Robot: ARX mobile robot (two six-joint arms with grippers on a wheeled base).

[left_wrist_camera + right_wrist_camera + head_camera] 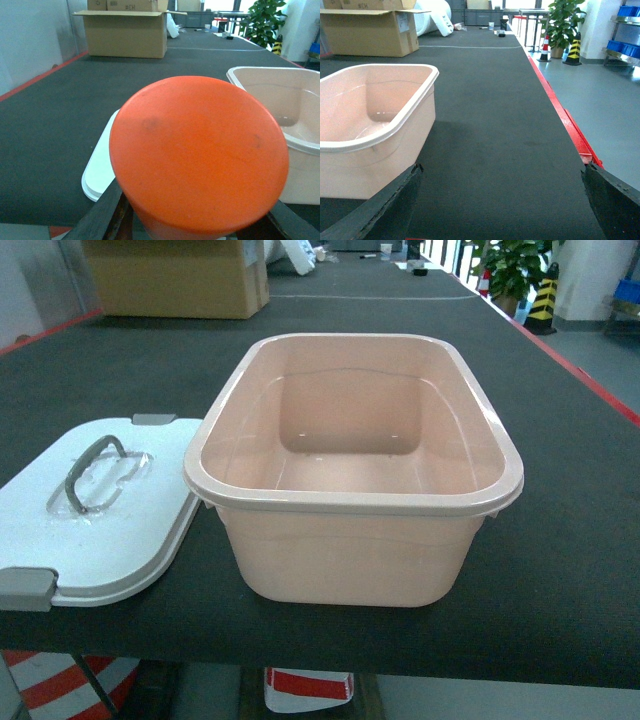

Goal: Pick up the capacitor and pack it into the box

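The left pincer (200,230) grips a large orange cylinder, the capacitor (199,156), its dark fingers (102,215) showing on either side of the cylinder's lower edge. The round orange end face fills about a third of the left wrist view. Just beyond and left of it lies the white lid (100,170), flat on the dark worktop (55,130). To the right of the left pincer stands the pale pink box (280,100), open on top, with nothing visible inside it. Far ahead, a brown cardboard carton (125,32) sits on the worktop.

The right pincer (502,235) is spread wide and holds nothing; only its two dark fingertips (380,210) show at the lower corners of the right wrist view. The box stands just ahead and to its left. A red strip (565,120) edges the worktop on its right, and a potted plant (562,22) stands far off.

In the head view neither pincer appears; the lid with its grey handle (92,472) lies close to the box's left side.
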